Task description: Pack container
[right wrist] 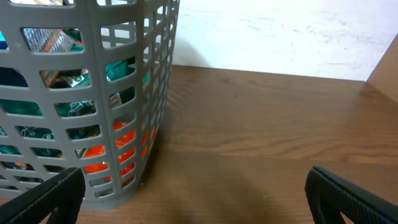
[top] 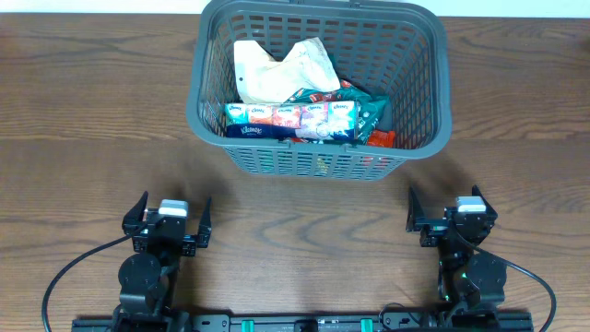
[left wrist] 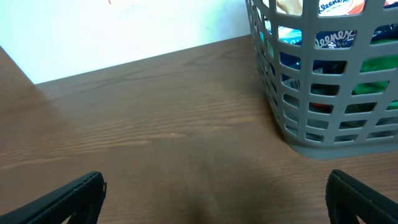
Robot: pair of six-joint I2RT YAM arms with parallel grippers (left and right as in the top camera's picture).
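Observation:
The container, a large dark grey slotted basket, stands at the far middle of the table. It holds a cream bag, a row of Kleenex tissue packs, a green packet and an orange item. My left gripper is open and empty near the front left, well short of the basket. My right gripper is open and empty near the front right. The basket's corner shows in the left wrist view and in the right wrist view.
The brown wooden table stretches left and right of the basket. A white wall rises behind the table's far edge. Black cables run from the arm bases at the front.

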